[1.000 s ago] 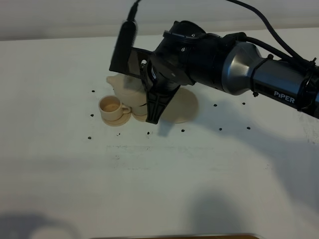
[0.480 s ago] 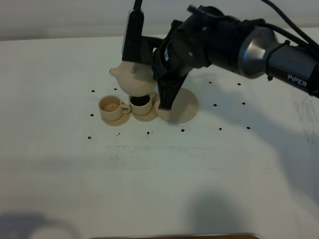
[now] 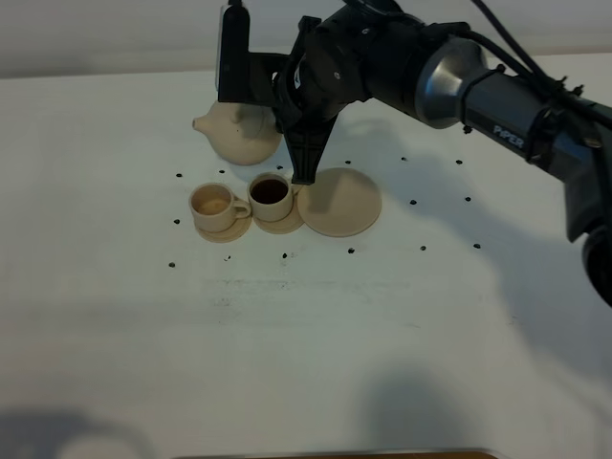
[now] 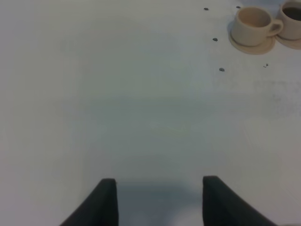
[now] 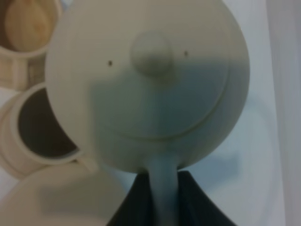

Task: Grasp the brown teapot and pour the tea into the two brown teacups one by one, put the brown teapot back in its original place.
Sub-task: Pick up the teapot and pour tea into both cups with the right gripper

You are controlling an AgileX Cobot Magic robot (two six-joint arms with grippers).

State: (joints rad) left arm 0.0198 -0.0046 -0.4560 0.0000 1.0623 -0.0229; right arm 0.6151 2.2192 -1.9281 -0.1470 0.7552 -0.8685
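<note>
The brown teapot (image 3: 239, 132) hangs level above the table behind the two brown teacups, spout pointing left. My right gripper (image 3: 303, 164) is shut on its loop handle (image 5: 162, 176), and the knobbed lid (image 5: 151, 52) fills the right wrist view. The left teacup (image 3: 212, 206) looks pale inside. The right teacup (image 3: 271, 193) holds dark tea. Both stand on small saucers. The original place, a wider round saucer (image 3: 341, 202), lies bare just right of the cups. My left gripper (image 4: 160, 200) hovers over bare table, fingers apart with nothing between them; both teacups (image 4: 252, 24) sit far from it.
Small dark specks (image 3: 422, 248) dot the white table (image 3: 316, 325) around the tea set. The right arm (image 3: 497, 96) stretches in from the right, above the table's back part.
The teapot was tipped low over the right teacup; it has risen, levelled and moved back and to the left. The tea-filled cup is now uncovered. The left gripper has not moved.
</note>
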